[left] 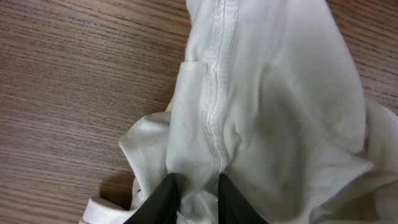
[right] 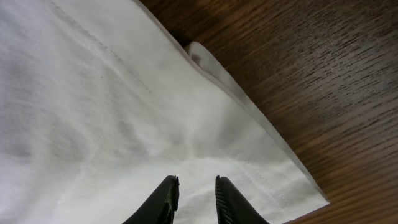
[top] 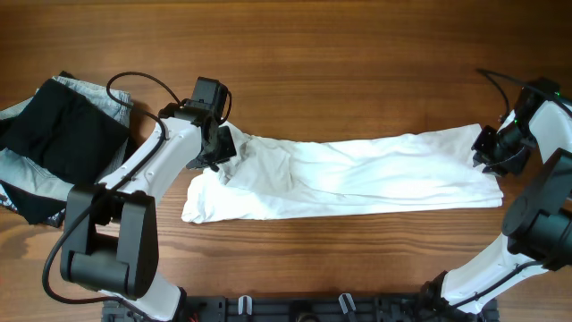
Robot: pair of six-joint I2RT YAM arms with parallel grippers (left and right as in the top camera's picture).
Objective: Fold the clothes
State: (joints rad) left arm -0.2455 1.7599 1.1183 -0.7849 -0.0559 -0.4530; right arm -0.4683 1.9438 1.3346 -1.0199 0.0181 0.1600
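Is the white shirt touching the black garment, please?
No, the white shirt lies on the table, well apart from the black garment.

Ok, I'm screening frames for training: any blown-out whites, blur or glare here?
Overhead: sharp; white shirt bright, folds readable, mild sheen on the wooden table. Left wrist: shirt seam crisp, shadow beneath the fabric. Right wrist: cloth nearest the right end effector soft, nearly featureless.

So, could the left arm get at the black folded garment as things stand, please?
Probably yes: the black garment lies uncovered and close by, and the left claw is part open over the white shirt, not gripping it.
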